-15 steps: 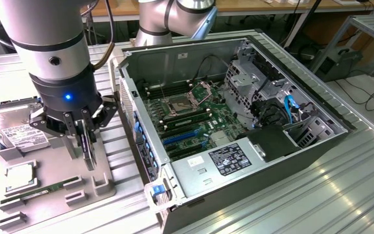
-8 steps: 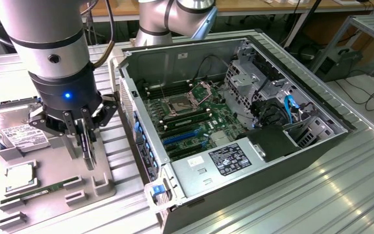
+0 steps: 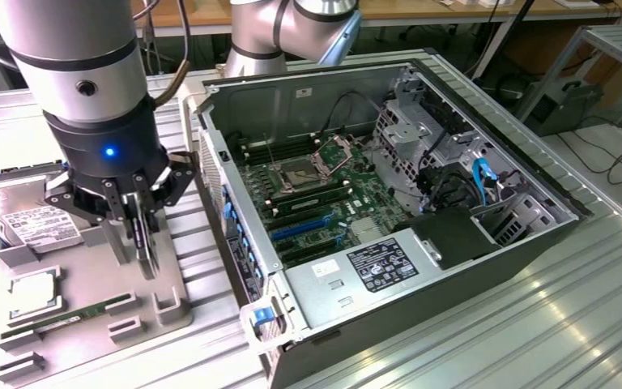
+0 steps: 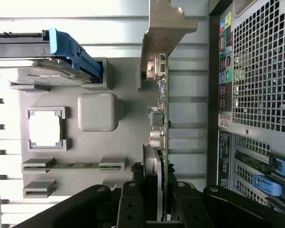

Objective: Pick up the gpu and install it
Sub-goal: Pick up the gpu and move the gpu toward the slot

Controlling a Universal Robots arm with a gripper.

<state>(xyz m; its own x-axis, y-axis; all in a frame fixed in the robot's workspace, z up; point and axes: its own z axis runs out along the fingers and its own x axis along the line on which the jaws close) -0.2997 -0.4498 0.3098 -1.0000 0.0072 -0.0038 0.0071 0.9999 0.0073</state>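
Gripper (image 4: 157, 204) is clamped on the graphics card (image 4: 162, 118), holding it edge-on with its metal bracket (image 4: 164, 33) at the far end, so I'd call the pick-up done. The card hangs over the grey parts tray (image 4: 123, 152), just beside the open computer case (image 3: 279, 105). Install isn't done yet: the blue slots (image 3: 298, 232) on the motherboard sit bare, well apart from the card.

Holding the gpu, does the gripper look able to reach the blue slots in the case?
Probably yes: the case is open upward, the blue slots sit uncovered, and the gripper holds the gpu just beside it.
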